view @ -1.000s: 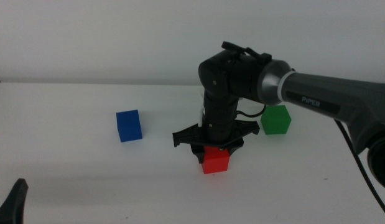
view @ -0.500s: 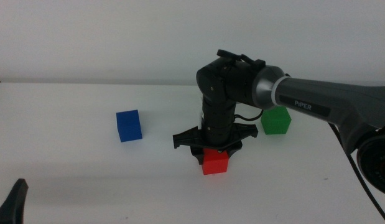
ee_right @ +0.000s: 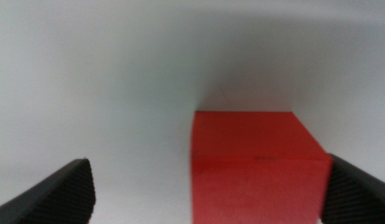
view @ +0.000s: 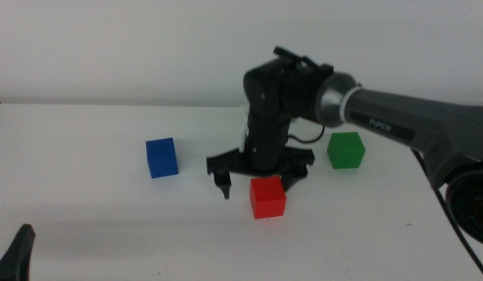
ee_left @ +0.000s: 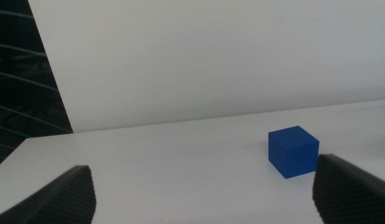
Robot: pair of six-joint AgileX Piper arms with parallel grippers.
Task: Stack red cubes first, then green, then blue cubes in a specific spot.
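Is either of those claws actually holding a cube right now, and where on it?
Nothing is held. The right gripper hangs open just behind the red cube, which sits on the table. The left gripper waits, open and empty.

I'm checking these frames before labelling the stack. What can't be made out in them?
- Small matte red cube: in the right wrist view its lower part is cut off by the picture's edge, and the close range blurs it.
- Small matte green cube: seen only in the middle view.
- Left hand: the middle view's bottom edge cuts it off.
- Stacking spot: the smooth white tabletop carries no mark.
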